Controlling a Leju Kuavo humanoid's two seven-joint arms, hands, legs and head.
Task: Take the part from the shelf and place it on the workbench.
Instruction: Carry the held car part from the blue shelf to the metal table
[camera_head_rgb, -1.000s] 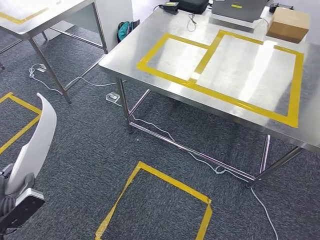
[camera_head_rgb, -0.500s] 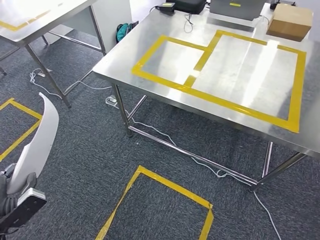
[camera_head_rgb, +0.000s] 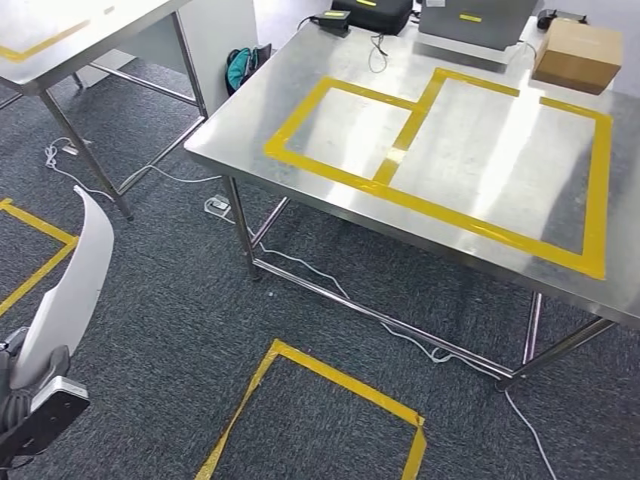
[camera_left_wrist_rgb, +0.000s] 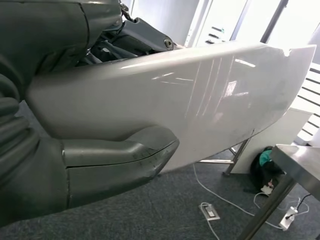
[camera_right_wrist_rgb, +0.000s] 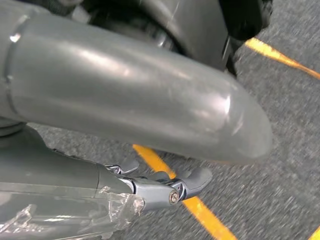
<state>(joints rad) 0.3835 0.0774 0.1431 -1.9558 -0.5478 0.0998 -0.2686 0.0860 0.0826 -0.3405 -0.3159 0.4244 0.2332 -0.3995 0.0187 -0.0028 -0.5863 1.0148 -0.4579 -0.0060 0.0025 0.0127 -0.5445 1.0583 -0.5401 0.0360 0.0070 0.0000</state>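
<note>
You see the long, curved, glossy white plastic part (camera_head_rgb: 72, 290) low at the left of the head view, standing up from the robot's left hand (camera_head_rgb: 34, 400). In the left wrist view the same white part (camera_left_wrist_rgb: 211, 95) crosses the picture, and the left hand (camera_left_wrist_rgb: 75, 165) grips it: the thick grey thumb (camera_left_wrist_rgb: 124, 155) presses on one face of it, and the darker fingers lie behind the other face. So the part is held in the air above the dark grey carpet floor (camera_head_rgb: 173, 300), well apart from the workbench.

The stainless steel workbench (camera_head_rgb: 241, 125) stands ahead and to the right. Its top has two rectangles of yellow tape (camera_head_rgb: 400, 140), a smaller one beside a larger one. At the far edge you see a brown cardboard box (camera_head_rgb: 577, 55), a grey flat device (camera_head_rgb: 472, 20) and a black case (camera_head_rgb: 373, 12). A white cable (camera_head_rgb: 355, 300) lies on the floor under the bench. A square of yellow floor tape (camera_head_rgb: 332, 380) is on the carpet in front of it. A second steel table (camera_head_rgb: 83, 35) stands at the far left.

In the right wrist view you see the right hand (camera_right_wrist_rgb: 158, 185) above the carpet and a yellow stripe. It holds nothing, but I cannot tell if its fingers are spread or closed.
</note>
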